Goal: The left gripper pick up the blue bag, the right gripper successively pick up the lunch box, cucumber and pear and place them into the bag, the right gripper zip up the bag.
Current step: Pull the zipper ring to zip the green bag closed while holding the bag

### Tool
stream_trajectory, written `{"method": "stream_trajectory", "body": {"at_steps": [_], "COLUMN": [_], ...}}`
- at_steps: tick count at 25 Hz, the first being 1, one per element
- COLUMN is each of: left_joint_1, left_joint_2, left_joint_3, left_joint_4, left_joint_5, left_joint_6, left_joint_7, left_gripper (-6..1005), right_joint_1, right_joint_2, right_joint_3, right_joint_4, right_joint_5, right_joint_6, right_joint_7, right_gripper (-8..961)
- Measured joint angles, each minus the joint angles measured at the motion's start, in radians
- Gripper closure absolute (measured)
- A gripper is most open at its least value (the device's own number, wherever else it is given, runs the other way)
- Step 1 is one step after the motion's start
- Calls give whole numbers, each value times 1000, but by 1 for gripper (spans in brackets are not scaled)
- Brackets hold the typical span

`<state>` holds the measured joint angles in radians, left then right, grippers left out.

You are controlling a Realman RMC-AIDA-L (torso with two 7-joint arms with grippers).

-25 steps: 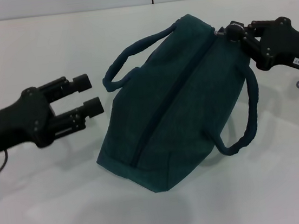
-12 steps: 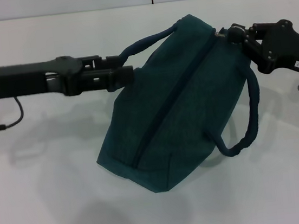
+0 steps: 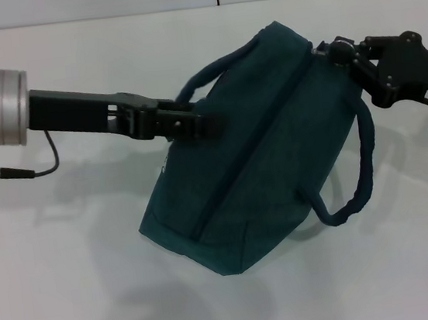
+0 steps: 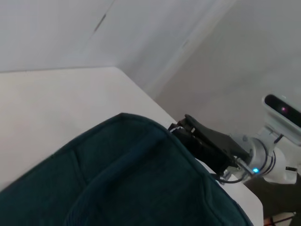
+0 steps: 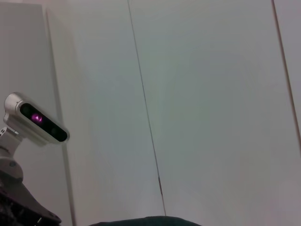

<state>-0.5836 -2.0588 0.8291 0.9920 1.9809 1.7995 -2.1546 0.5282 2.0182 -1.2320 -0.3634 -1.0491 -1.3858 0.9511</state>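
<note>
Both grippers met the blue bag (image 3: 267,146) on the white table (image 3: 73,286).

The bag lay on its side near the middle of the table, its dark zipper line (image 3: 250,136) running from the far right corner down toward the near left end. The left gripper (image 3: 194,125) reached in from the left and lay against the bag's left flank, just under the far handle (image 3: 207,73), which arched over its fingertips; whether its fingers were pinching fabric or only pressing against it could not be told. The right gripper (image 3: 324,50) came in from the right at the bag's far right corner, its tips pressed together at the zipper's end. The other handle (image 3: 357,177) looped loosely off the bag's right side, near the table. In the left wrist view the bag's fabric (image 4: 131,179) filled the foreground, with the right arm (image 4: 211,146) beyond it.
</note>
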Motion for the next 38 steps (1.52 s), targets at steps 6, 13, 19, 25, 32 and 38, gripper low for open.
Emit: {"method": "stream_trajectory", "body": {"at_steps": [6, 13, 19, 25, 32, 38], "left_joint_1": [-5, 13, 29, 41, 40, 44], "left_joint_2": [-3, -5, -7, -7, -1, 7], "left_joint_3": [11, 0, 1, 6, 7, 5], "left_joint_4": [1, -4, -15, -15, -15, -15], "left_joint_5": [19, 14, 12, 11, 10, -11], "left_joint_6": [-2, -5, -5, 5, 38, 45], "left_joint_7": [-30, 43, 78, 108, 127, 131], "left_gripper": [267, 453, 723, 800, 851, 872], "right_joint_1": [-5, -5, -5, -4, -5, -5], "right_joint_2": [-1, -1, -3, -4, -4, -5], "right_joint_3": [1, 8, 13, 33, 44, 50], "right_joint_4": [0, -2, -8, -9, -9, -5], "right_joint_5": [3, 3, 5, 6, 6, 5], "right_joint_6": [-9, -16, -2, 12, 13, 68], "right_joint_7": [0, 0, 0, 0, -13, -31], "right_gripper": [937, 937, 937, 937, 937, 936]}}
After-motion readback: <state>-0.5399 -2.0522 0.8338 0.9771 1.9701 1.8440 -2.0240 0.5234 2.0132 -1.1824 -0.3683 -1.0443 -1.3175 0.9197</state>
